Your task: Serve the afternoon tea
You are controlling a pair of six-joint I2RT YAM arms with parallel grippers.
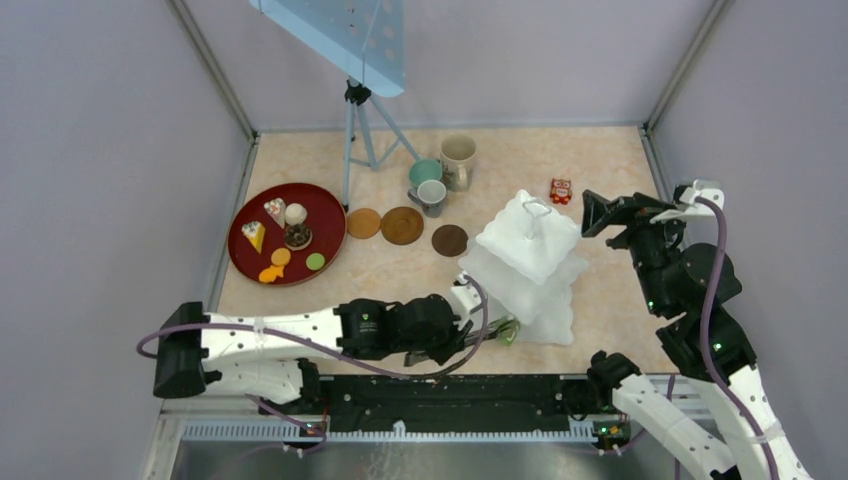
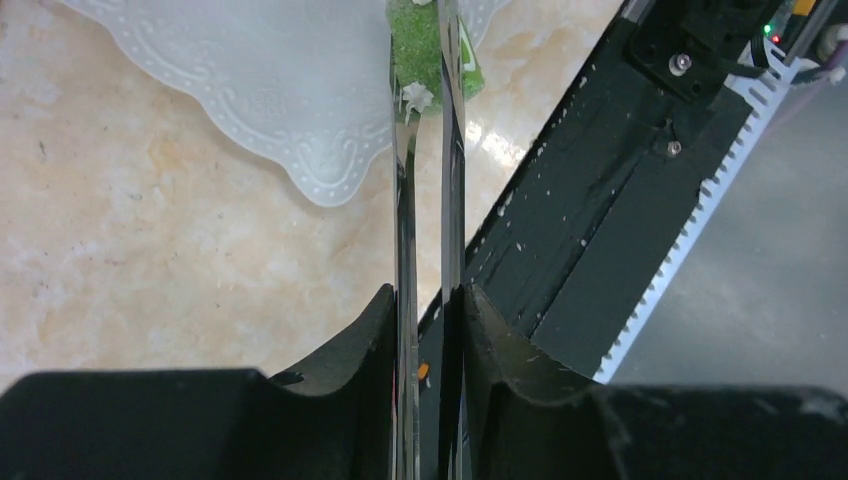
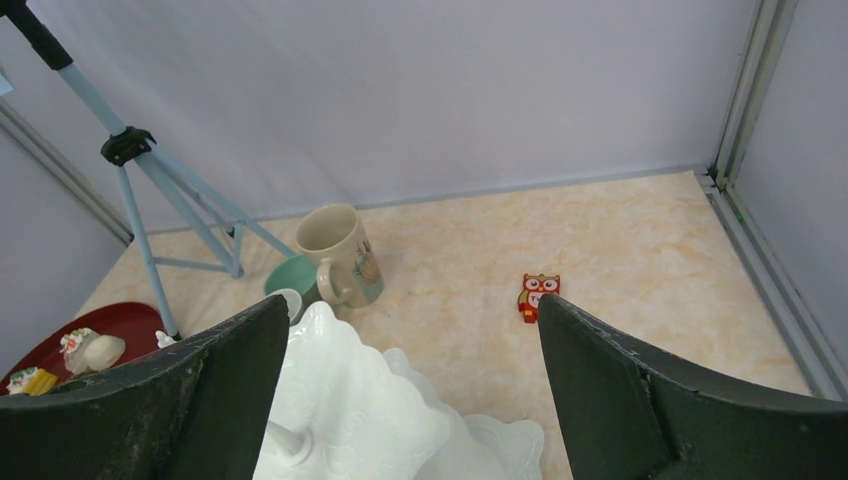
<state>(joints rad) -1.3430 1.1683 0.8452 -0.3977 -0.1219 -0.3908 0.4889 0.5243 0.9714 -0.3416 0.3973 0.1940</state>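
Note:
My left gripper (image 2: 428, 300) is shut on the thin metal tongs (image 2: 405, 200). Their tips pinch a green toy cake (image 2: 420, 45) over the near corner of the white stand's bottom tier (image 2: 260, 80). In the top view that cake (image 1: 508, 330) sits at the stand's (image 1: 530, 245) near-left corner. My right gripper (image 3: 412, 310) hangs open above the stand's right side, holding nothing. Several other toy cakes (image 1: 295, 213) lie on the dark-red tray (image 1: 322, 198). The beige mug (image 1: 458, 160), teal mug (image 1: 425, 173) and grey mug (image 1: 432, 195) stand behind three brown coasters (image 1: 402, 225).
A light-blue tripod (image 1: 355, 130) stands at the back, left of the mugs. A small red owl figure (image 1: 560, 190) lies behind the stand. The black rail (image 2: 600, 220) at the table's near edge runs just in front of the tongs. Purple walls close in the table.

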